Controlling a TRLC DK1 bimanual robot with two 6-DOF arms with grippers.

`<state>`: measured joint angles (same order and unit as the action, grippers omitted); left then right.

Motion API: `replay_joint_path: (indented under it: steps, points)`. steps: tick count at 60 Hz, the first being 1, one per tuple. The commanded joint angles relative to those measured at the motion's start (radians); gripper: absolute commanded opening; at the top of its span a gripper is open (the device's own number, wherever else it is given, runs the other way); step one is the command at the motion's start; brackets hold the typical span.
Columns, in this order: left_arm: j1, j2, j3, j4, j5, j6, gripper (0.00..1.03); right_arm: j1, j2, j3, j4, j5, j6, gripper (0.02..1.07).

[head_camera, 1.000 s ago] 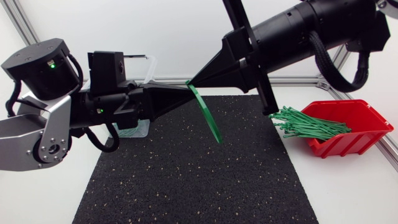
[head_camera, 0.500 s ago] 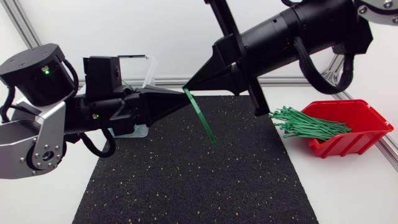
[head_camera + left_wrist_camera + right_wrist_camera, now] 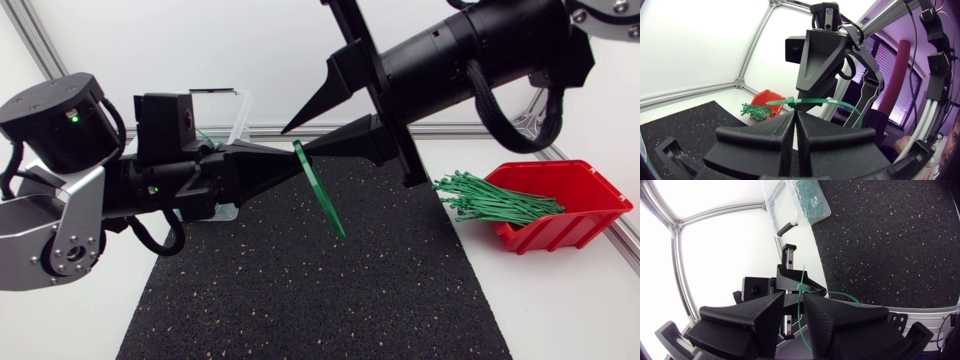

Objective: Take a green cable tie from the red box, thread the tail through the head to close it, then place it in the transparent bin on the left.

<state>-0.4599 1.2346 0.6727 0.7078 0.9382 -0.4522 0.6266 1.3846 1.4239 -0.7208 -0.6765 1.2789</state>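
**Above the black mat (image 3: 300,290): carry-risk note**

Left gripper (image 3: 292,157) is pinched fully closed on the green cable tie (image 3: 322,195), which hangs clear of the mat. Right gripper (image 3: 293,141) is spread wide, its tips just beside the tie. Risk: the thin strip could slip or twist in the pinch and miss the transparent bin (image 3: 238,110). No legible print.

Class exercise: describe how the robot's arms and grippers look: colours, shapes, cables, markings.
Left arm: silver-grey link, round black joint with a green light. Right arm: black, with a braided black cable. Left gripper and right gripper: matte black, each two broad wedge fingers tapering to points.
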Motion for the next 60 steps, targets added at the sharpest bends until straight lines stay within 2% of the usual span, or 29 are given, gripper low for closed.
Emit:
replay_joint_path:
  steps: [1,43,60]
  points:
    - [-0.008,-0.027,0.002,0.035,0.013,-0.014,0.04,0.005,0.028,-0.002,-0.014,0.017,-0.009,0.49]
    - [0.018,0.04,0.01,0.032,0.004,0.043,0.04,-0.048,-0.068,-0.014,-0.012,0.046,-0.009,0.49]
    - [-0.016,0.028,0.005,0.028,0.02,0.05,0.04,-0.061,-0.044,-0.048,0.015,0.054,0.0,0.48]
